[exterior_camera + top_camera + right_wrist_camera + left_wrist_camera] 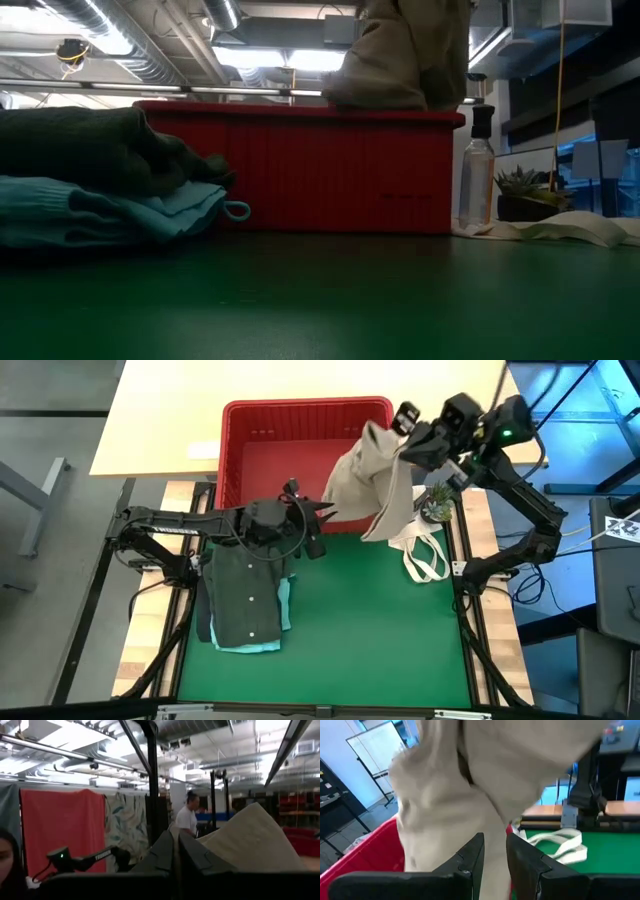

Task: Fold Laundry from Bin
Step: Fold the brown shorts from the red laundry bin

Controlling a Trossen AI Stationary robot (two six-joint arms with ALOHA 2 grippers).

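Note:
My right gripper [403, 448] is shut on the beige-tan garment [375, 480] above the right end of the red bin [300, 407]. The garment hangs in loose folds, and its lower end is level with the bin's rim [400, 112]. My left gripper [322, 513] is open at the bin's near wall, beside the hanging cloth. In the left wrist view its fingers [470, 857] stand on either side of a hanging fold [495, 835]; I cannot tell whether they touch it. A dark garment [245, 595] lies folded on a light teal one [284, 610] at the left. My right gripper pinches the beige-tan garment near its top [220, 842] between its two shut fingers. The cloth bulges out beside the fingers, and whether it is one layer or several I cannot tell. The garment hangs slack below the gripper, clear of the table, over the bin's right end.
A white cloth bag with loop handles [425, 555] lies on the mat's right side. A small potted plant [437, 502] and a spray bottle [478, 170] stand by the bin's right end. The green mat [370, 630] lies bare in the middle and near side. People show in the room behind.

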